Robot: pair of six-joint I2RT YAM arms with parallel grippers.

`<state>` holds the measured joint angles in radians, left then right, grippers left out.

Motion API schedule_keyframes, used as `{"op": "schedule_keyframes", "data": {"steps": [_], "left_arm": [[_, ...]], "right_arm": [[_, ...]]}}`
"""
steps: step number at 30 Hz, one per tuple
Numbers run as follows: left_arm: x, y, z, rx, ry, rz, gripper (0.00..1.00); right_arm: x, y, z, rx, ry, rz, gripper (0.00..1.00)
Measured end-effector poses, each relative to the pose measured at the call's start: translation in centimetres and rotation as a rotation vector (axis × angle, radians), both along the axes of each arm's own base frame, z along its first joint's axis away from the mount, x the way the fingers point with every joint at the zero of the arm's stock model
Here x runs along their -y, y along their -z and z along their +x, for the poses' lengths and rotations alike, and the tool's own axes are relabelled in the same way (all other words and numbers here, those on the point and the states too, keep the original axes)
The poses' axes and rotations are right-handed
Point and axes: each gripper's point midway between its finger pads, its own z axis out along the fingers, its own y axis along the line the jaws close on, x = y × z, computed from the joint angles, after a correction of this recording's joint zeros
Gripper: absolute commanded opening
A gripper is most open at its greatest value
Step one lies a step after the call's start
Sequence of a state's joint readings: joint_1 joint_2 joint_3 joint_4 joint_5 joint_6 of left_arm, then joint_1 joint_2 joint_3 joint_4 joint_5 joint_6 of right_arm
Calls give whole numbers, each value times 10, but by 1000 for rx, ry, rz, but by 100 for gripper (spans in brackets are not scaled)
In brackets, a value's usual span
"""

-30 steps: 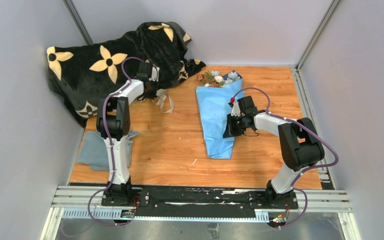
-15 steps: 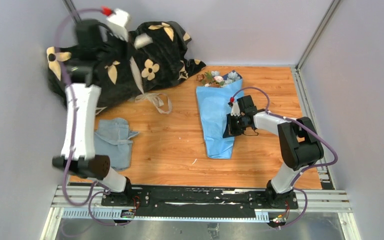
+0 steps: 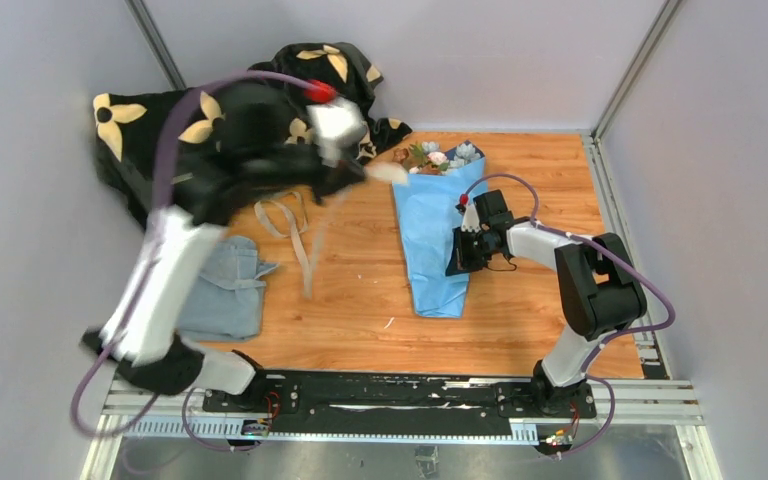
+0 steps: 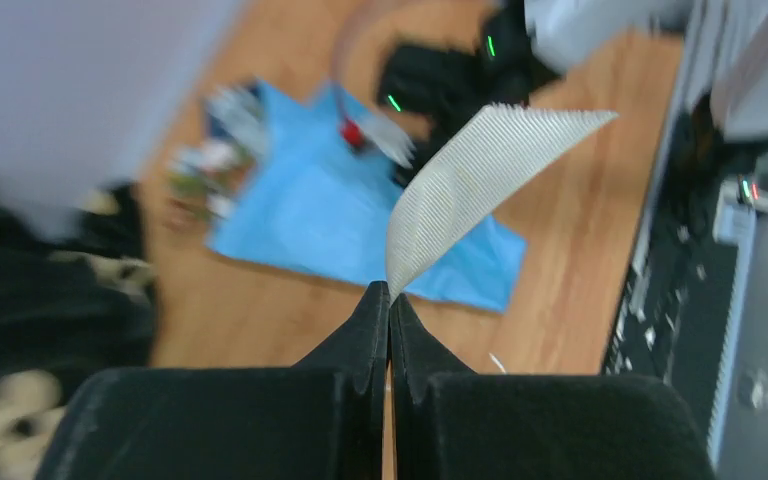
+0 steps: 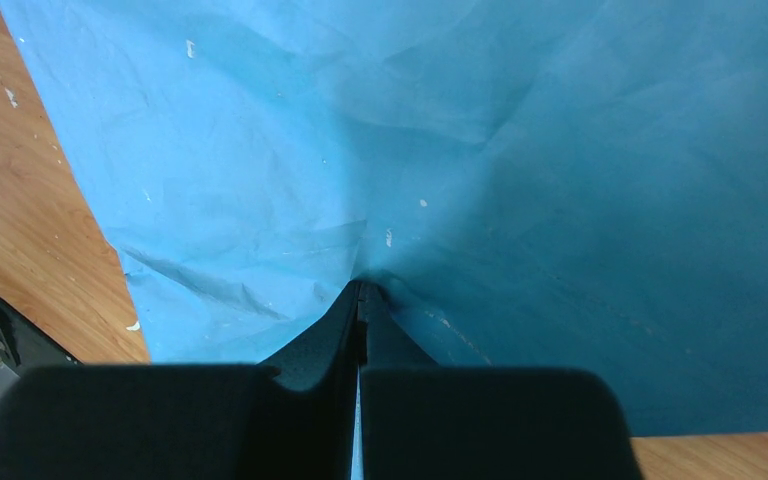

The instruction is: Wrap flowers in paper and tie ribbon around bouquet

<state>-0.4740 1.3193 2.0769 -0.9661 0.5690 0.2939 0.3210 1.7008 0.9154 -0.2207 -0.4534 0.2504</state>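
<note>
The bouquet lies on the wooden table, a light-blue paper [image 3: 432, 235] cone with the flowers [image 3: 438, 156] sticking out of its far end. My right gripper [image 3: 457, 252] is shut on the paper's right edge; in the right wrist view its tips [image 5: 362, 290] pinch a crease of the paper [image 5: 260, 180]. My left gripper [image 3: 365, 172] hangs high over the table, left of the flowers, shut on the beige ribbon [image 3: 305, 240], which dangles down to the wood. In the left wrist view the ribbon's end [image 4: 480, 170] sticks up from the gripper [image 4: 390, 295] above the blurred paper [image 4: 310, 215].
A black blanket with cream flower prints [image 3: 190, 120] is heaped at the back left. A grey-blue cloth [image 3: 225, 290] lies at the left by the raised left arm. Grey walls close three sides, and a metal rail [image 3: 400, 395] runs along the near edge.
The left arm has swung up from the blanket and across to the right, towards the bouquet, lifting the ribbon off the table. The right arm and the bouquet have not moved.
</note>
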Motion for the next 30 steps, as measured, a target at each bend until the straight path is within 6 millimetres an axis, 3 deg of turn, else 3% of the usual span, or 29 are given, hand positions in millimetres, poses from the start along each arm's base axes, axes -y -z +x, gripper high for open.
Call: {"op": "schedule_keyframes", "data": {"steps": [2, 3, 4, 6, 8, 10, 12, 18, 21, 25, 30], "left_arm": [[47, 90, 12, -194, 108, 154, 0], [72, 148, 18, -303, 157, 255, 0], [96, 218, 15, -422, 217, 384, 0], [114, 309, -1, -561, 296, 568, 0], [119, 385, -27, -670, 373, 749, 5], [123, 424, -42, -709, 424, 852, 7], [129, 439, -37, -697, 419, 887, 7], [160, 437, 19, -576, 283, 758, 7], [161, 448, 35, -535, 227, 734, 7], [155, 472, 39, -525, 189, 765, 7], [157, 476, 44, -507, 171, 757, 7]], "right_arm": [[0, 0, 0, 0, 1, -2, 0], [0, 0, 0, 0, 1, -2, 0], [0, 0, 0, 0, 2, -2, 0], [1, 0, 0, 0, 6, -3, 0], [1, 0, 1, -1, 14, -4, 0], [1, -1, 0, 1, 22, -1, 0], [1, -1, 0, 7, 34, 6, 0], [2, -9, -6, 21, 100, 39, 8], [5, -19, -6, 31, 153, 58, 16], [21, -28, 7, 53, 250, 69, 34], [43, -37, 21, 92, 325, 46, 58]]}}
